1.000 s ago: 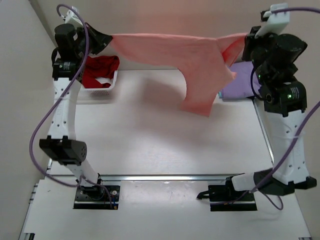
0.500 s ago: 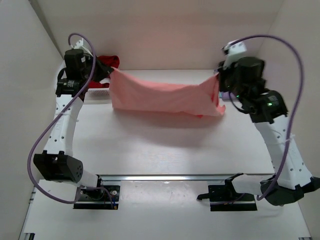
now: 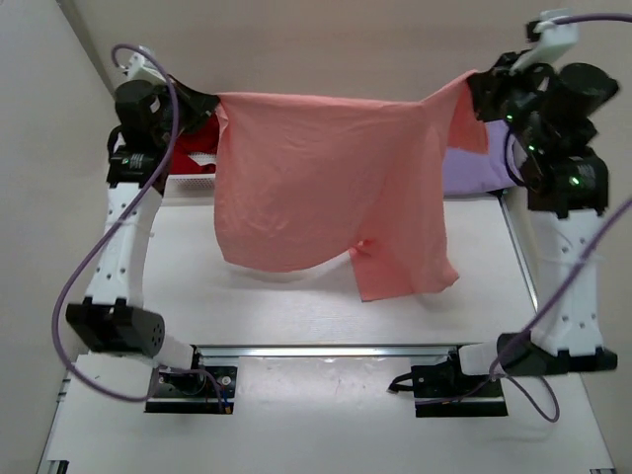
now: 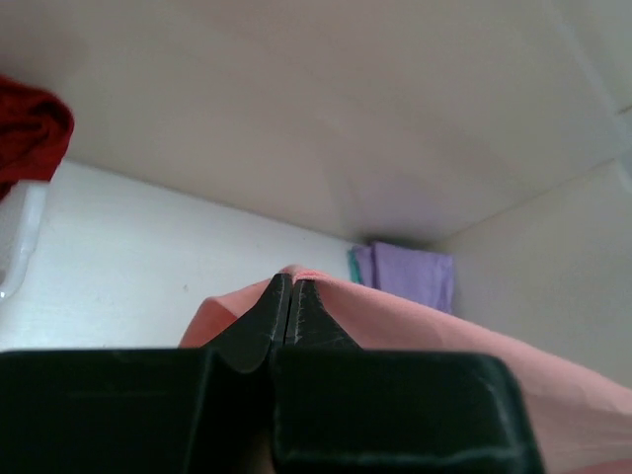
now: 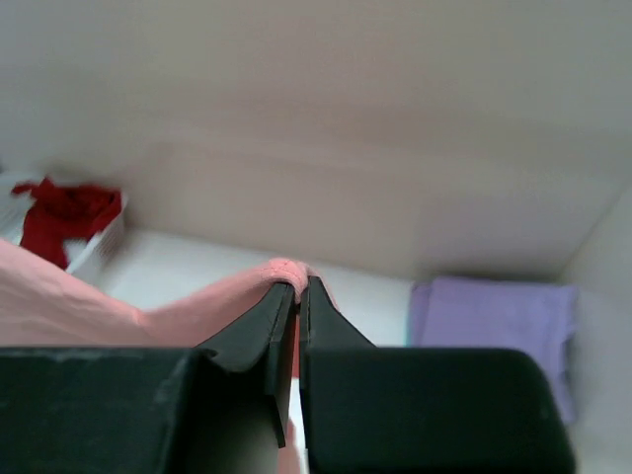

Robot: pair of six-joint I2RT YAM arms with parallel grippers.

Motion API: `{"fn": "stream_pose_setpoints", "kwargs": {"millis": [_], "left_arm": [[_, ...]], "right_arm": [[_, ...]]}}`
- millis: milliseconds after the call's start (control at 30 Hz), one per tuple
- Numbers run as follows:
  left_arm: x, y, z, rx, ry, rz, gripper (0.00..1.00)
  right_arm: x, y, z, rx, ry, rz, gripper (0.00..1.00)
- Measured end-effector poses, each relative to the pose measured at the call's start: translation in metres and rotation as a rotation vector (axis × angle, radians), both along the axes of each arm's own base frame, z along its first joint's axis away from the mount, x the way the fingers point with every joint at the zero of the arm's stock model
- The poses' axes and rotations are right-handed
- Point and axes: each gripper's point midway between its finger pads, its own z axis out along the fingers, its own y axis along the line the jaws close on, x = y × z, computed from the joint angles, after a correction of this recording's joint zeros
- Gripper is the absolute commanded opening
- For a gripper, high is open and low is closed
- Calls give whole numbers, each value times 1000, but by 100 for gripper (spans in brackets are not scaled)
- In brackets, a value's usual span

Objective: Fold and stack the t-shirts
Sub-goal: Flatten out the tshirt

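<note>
Holding the pink shirt [image 3: 316,188] up high, spread wide across the top half of the frame. Pinching its top left corner tight with the left hand [image 3: 204,103], in the upper left. Pinching its top right corner just as tight with the right hand [image 3: 476,87], in the upper right. Hanging down loose in the middle, with the bottom edge low over the desk [image 3: 296,321] and one flap drooping lower on the right.

Behind, at the right: a purple shirt [image 3: 472,170] lying flat, with a bit of teal cloth [image 4: 352,265] peeking out beside it in the left wrist view. At the upper left: a red shirt [image 3: 190,148] in a white basket [image 3: 197,184].

Looks soft, light and floppy. No stiffness, so sure to sag and crease wherever not held. Probably a bit slippery in thin pinches, so best to grab a good bunch of cloth at the corners or shoulders. Best to lay down slowly and flat before folding.
</note>
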Motion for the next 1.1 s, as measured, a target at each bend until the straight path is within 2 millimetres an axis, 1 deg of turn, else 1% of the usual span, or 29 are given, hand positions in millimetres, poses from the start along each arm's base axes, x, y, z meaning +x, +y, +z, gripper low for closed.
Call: {"fn": "stream_pose_setpoints", "kwargs": {"millis": [67, 133, 167, 233, 267, 300, 333, 367, 400, 467, 500, 533, 567, 600, 633, 667, 700, 733, 767, 800, 833, 867, 900, 933, 967, 1000, 1033, 1067, 1100], "left_arm": [[26, -5, -35, -6, 83, -6, 0], [50, -9, -79, -14, 181, -13, 0], [60, -10, -100, -16, 230, -18, 0], [77, -15, -140, -24, 316, -35, 0], [84, -18, -156, -31, 354, -51, 0], [93, -20, -167, -38, 384, -67, 0], [103, -23, -172, -47, 404, -84, 0], [116, -26, -170, -58, 409, -108, 0], [132, -30, -160, -64, 385, -130, 0], [157, -33, -122, -63, 278, -157, 0], [160, -33, -100, -58, 221, -160, 0], [158, -32, -83, -54, 180, -160, 0], [149, -30, -58, -52, 122, -158, 0], [142, -28, -42, -51, 86, -157, 0], [127, -24, -21, -53, 27, -149, 0], [110, -21, -9, -60, 8, -144, 0], [87, -17, 9, -61, -45, -136, 0], [67, -15, 17, -62, -69, -130, 0], [44, -11, 26, -59, -99, -121, 0], [26, -10, 27, -56, -111, -120, 0], [12, -12, 23, -55, -111, -124, 0], [2, -14, 14, -54, -102, -129, 0], [-8, -17, -3, -54, -81, -134, 0], [-16, -19, -28, -56, -27, -140, 0], [-19, -21, -53, -58, 18, -147, 0], [-23, -23, -86, -62, 82, -150, 0], [-27, -23, -129, -68, 178, -147, 0], [-34, -22, -179, -77, 298, -139, 0], [-43, -20, -224, -85, 414, -128, 0]], "right_arm": [[28, 10, -34, 16, 97, 43, 1], [60, 17, -77, 29, 218, 66, 0], [80, 20, -112, 32, 314, 69, 0], [101, 22, -156, 36, 435, 67, 0], [110, 22, -179, 47, 505, 68, 0], [115, 21, -196, 57, 560, 67, 0], [119, 19, -207, 62, 608, 60, 0], [124, 17, -209, 58, 634, 47, 0], [131, 13, -200, 40, 616, 26, 0], [138, 13, -164, -21, 502, 2, 0], [133, 22, -138, -60, 419, 7, 0], [124, 31, -112, -87, 337, 14, 0], [112, 42, -89, -104, 259, 30, 0], [96, 51, -69, -112, 199, 49, 0], [73, 61, -46, -111, 124, 80, 0], [50, 63, -24, -106, 55, 98, 0], [33, 59, -7, -101, 1, 94, 0], [15, 47, 9, -92, -50, 69, 0], [9, 41, 14, -88, -66, 52, 0], [-1, 33, 20, -82, -83, 29, 0], [-9, 28, 20, -74, -92, 17, 0], [-13, 29, 17, -70, -93, 21, 1], [-14, 36, -2, -63, -54, 43, 0], [-14, 42, -24, -64, -7, 64, 0], [-11, 49, -54, -62, 60, 84, 0], [-9, 55, -80, -67, 121, 100, 0], [-12, 62, -122, -70, 225, 122, 0], [-14, 71, -163, -75, 333, 145, 0], [-19, 79, -209, -84, 456, 167, 0]]}}
